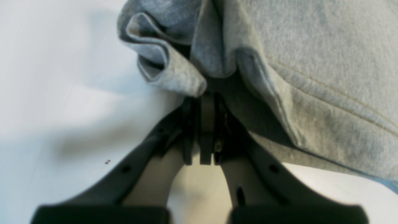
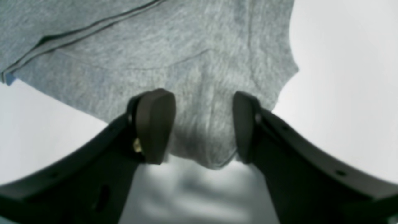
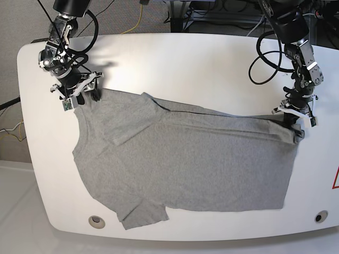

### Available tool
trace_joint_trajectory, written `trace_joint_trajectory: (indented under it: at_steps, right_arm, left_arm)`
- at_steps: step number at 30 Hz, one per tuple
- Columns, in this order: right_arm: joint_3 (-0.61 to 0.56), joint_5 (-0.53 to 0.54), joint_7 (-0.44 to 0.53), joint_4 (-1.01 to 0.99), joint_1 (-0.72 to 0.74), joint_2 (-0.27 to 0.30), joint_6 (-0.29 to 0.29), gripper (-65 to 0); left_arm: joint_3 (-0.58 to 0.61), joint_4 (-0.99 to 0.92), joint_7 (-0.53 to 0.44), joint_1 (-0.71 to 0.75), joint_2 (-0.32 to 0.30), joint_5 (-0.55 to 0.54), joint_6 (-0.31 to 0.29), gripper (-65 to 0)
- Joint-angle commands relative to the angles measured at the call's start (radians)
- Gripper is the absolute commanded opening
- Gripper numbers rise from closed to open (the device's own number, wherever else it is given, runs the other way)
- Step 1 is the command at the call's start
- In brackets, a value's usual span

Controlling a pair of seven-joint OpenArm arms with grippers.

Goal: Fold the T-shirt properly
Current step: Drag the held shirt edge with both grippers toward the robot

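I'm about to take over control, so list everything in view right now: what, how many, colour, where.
T-shirt: one, heather grey, spread across the table with a long band folded over along its far edge.
Table: one, white, rounded corners, under everything.
Table holes: two, round, near the front corners.
Cables: several, black, looping off both arms.
Left tool: one, black, shut on the T-shirt's bunched corner at the base view's right.
Right tool: one, black, open, its pads either side of a shirt corner at the base view's upper left.
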Motion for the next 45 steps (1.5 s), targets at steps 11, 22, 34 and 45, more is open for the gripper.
trace_joint_trajectory:
  at_steps: [11, 22, 34, 45]
  right_arm:
    - [0.004, -0.011, -0.024, 0.003, 0.001, 0.013, 0.001, -65.0]
    - [0.004, -0.005, -0.024, 0.008, -0.022, 0.018, 0.001, -65.0]
    - [0.004, -0.011, -0.024, 0.008, -0.018, 0.035, 0.001, -65.0]
    - [0.004, -0.005, -0.022, 0.003, -0.016, 0.047, 0.001, -65.0]
  left_arm:
    - [-0.004, 0.018, -0.008, -0.012, -0.016, -0.003, -0.003, -64.0]
    - [-0.004, 0.018, -0.006, -0.012, -0.016, -0.003, -0.003, -64.0]
    - [-0.002, 0.074, -0.005, 0.047, 0.041, 0.001, 0.000, -64.0]
    - [0.001, 0.201, -0.005, 0.162, 0.125, 0.001, 0.000, -64.0]
